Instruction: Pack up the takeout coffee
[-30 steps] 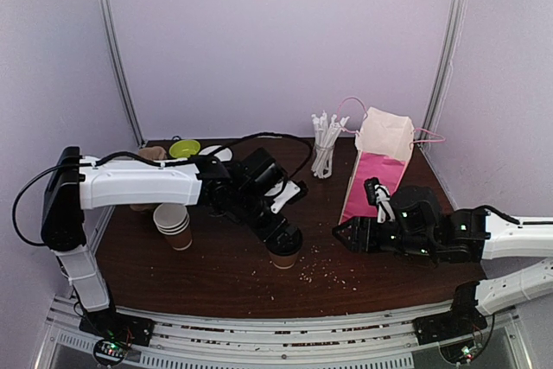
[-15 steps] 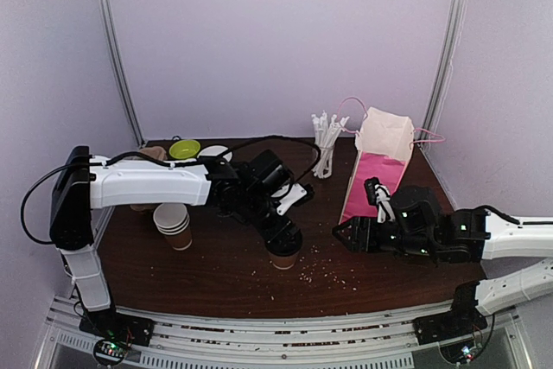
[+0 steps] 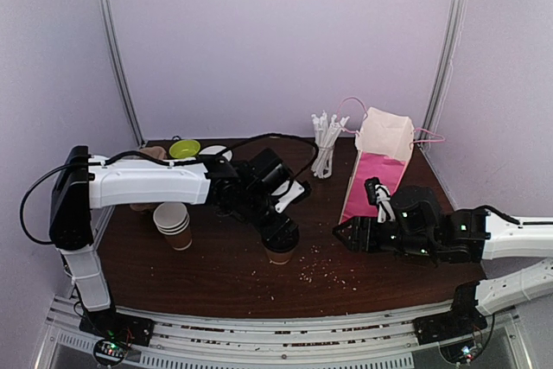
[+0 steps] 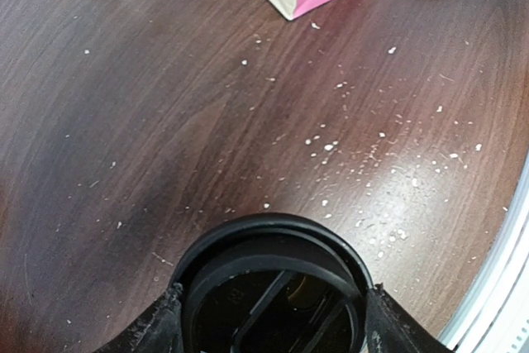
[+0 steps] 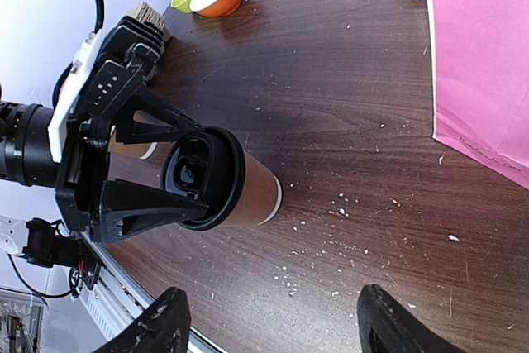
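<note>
Takeout coffee (image 3: 282, 251) sits upright near the middle of the tabletop (image 3: 216, 278). The stack of lidless cups (image 3: 173, 224) is off to its left and the pink bag (image 3: 380, 166) is well apart to its right. We can't tell for sure whether the base is on the wood or just off it; from the right wrist view it looks seated.

Left hand (image 4: 274, 324) is over the cup from above. Its fingers (image 4: 165, 330) press on opposite sides of the black lid (image 4: 273, 274), so we read it as pinching the coffee at the lid rim. Right hand (image 5: 277, 324) is spread wide with nothing between its fingers. It's well above the tabletop just in front of the bag, pointing at the cup.

Risks we see from here:
- The grip looks to be on the lid, not the paper wall. If the lid isn't snapped down hard, a lift could pull it off and the cup drops or tips.
- The contact is narrow and sits high on the cup. A fast swing toward the bag could rock the cup in the pinch.
- The bag is tall and light, with its opening at the top, and nothing holds it. Clipping the rim or the handles with the cup base could fold it or knock it over.
- The right arm lies between the cup and the bag. A low carry path risks arm-to-arm contact, so we'd go high.
- White crumbs (image 4: 364, 163) litter the tabletop, so the bag may slide if nudged.
</note>
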You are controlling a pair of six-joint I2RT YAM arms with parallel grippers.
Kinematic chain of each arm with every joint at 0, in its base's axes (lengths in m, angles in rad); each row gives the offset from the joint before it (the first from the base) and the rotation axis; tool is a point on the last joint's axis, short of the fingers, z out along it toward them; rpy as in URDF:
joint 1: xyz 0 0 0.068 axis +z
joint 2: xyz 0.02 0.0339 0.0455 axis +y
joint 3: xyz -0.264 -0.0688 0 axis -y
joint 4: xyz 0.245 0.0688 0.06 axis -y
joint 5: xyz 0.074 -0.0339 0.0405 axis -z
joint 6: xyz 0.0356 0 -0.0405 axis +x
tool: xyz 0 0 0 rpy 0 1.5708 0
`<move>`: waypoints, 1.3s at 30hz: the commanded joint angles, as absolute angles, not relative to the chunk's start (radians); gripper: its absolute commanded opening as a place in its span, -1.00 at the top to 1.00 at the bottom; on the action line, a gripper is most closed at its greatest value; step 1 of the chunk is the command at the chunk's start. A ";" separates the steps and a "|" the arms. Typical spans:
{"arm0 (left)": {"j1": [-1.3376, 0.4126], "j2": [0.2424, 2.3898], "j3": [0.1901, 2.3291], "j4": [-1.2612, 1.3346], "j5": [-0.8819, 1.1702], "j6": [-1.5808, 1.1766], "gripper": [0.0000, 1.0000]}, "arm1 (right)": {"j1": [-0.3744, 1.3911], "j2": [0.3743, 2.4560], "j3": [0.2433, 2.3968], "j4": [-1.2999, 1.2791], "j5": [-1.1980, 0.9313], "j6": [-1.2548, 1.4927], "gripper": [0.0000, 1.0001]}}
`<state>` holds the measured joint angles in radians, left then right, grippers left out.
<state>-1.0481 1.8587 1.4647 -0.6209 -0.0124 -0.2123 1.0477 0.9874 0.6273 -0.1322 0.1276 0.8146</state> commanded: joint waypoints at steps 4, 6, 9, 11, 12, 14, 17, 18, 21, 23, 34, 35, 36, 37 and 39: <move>-1.008 1.806 1.471 -0.616 -0.076 -0.248 -0.35 | 1.049 0.958 0.599 -0.122 0.152 0.823 -0.43; -0.979 1.792 1.460 -0.600 -0.071 -0.261 -0.35 | 1.049 0.957 0.596 -0.117 0.152 0.826 -0.43; -0.921 1.769 1.442 -0.567 -0.042 -0.281 -0.34 | 1.049 0.959 0.591 -0.105 0.146 0.831 -0.43; -0.881 1.761 1.433 -0.548 -0.026 -0.286 -0.33 | 1.049 0.963 0.589 -0.096 0.142 0.831 -0.43; -0.860 1.758 1.433 -0.542 -0.023 -0.287 -0.33 | 1.050 0.966 0.588 -0.092 0.142 0.832 -0.43; -0.807 1.756 1.436 -0.527 -0.004 -0.286 -0.33 | 1.049 0.972 0.589 -0.084 0.137 0.831 -0.43; -0.732 1.764 1.454 -0.511 0.016 -0.287 -0.31 | 1.049 0.981 0.592 -0.069 0.127 0.830 -0.43; -0.706 1.772 1.467 -0.510 0.027 -0.287 -0.31 | 1.051 0.986 0.593 -0.064 0.124 0.830 -0.43; -0.637 1.810 1.520 -0.504 0.057 -0.285 -0.30 | 1.049 1.003 0.596 -0.051 0.107 0.827 -0.43; -0.600 1.852 1.561 -0.506 0.081 -0.282 -0.30 | 1.049 1.017 0.602 -0.044 0.098 0.825 -0.43; -0.506 2.039 1.785 -0.578 0.109 -0.260 -0.29 | 1.049 1.080 0.640 -0.019 0.052 0.802 -0.43; -0.504 2.058 1.805 -0.588 0.107 -0.257 -0.29 | 1.049 1.083 0.641 -0.015 0.047 0.801 -0.43; -0.503 2.076 1.828 -0.598 0.104 -0.256 -0.29 | 1.049 1.090 0.641 -0.009 0.041 0.801 -0.43; -0.500 2.091 1.846 -0.607 0.103 -0.253 -0.29 | 1.049 1.096 0.642 -0.006 0.036 0.799 -0.43; -0.501 2.123 1.882 -0.624 0.100 -0.252 -0.29 | 1.049 1.103 0.643 0.000 0.028 0.798 -0.43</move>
